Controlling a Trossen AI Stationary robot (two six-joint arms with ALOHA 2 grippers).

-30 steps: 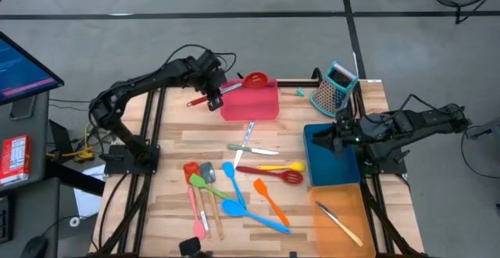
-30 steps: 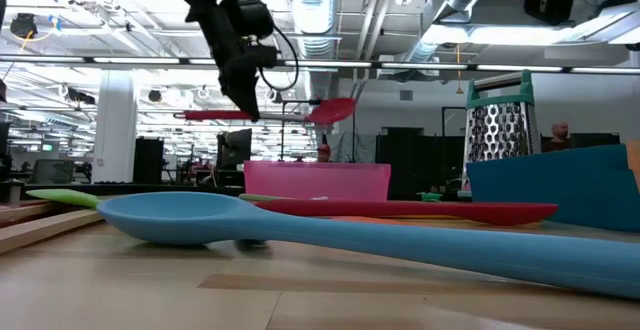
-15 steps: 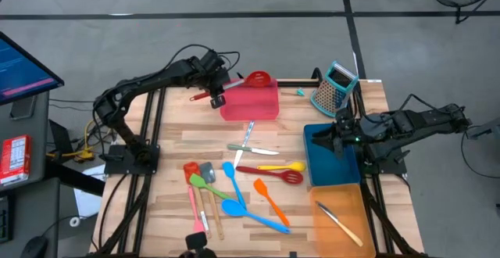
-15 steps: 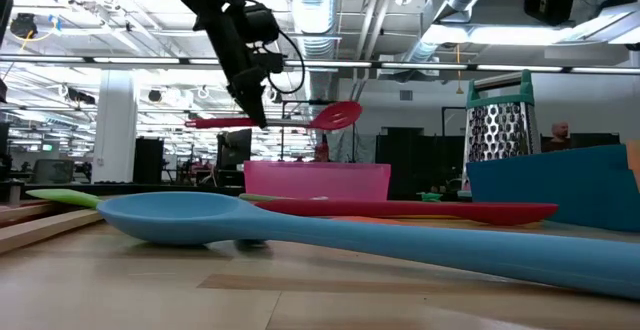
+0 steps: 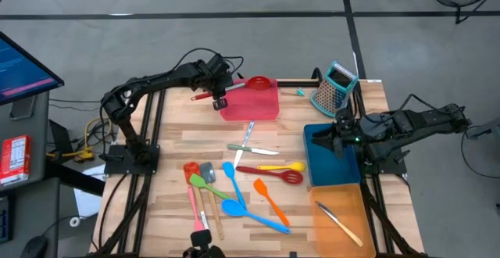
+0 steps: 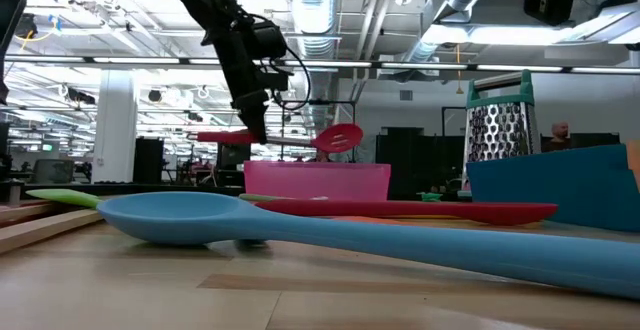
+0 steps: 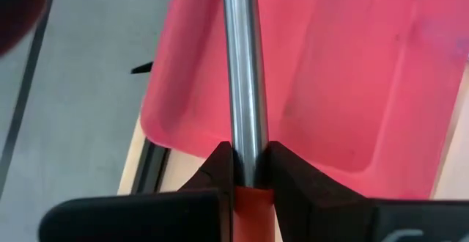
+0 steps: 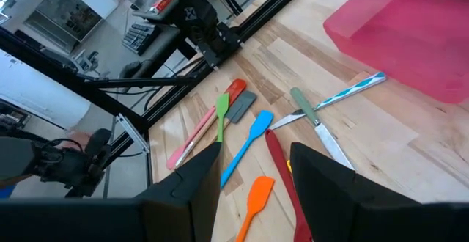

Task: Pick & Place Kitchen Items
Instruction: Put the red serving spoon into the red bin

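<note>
Now red spoon (image 7: pixel 245 73) between left fingers (image 7: pixel 217 170).

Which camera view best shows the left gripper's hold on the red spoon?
The left wrist view: the left gripper pinches the red spoon by its metal shaft over the red tray. High and low views show it small; the right wrist view misses it.

Red spoon (image 5: pixel 251 82) lower, nearer red tray (image 5: pixel 250 103)

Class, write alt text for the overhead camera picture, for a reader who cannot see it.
Seen from above, the left pincer holds a red spoon over the red tray at the table's far edge. Colourful utensils lie scattered mid-table, while the right pincer waits over the blue tray, beside an orange tray and a box grater.
</note>
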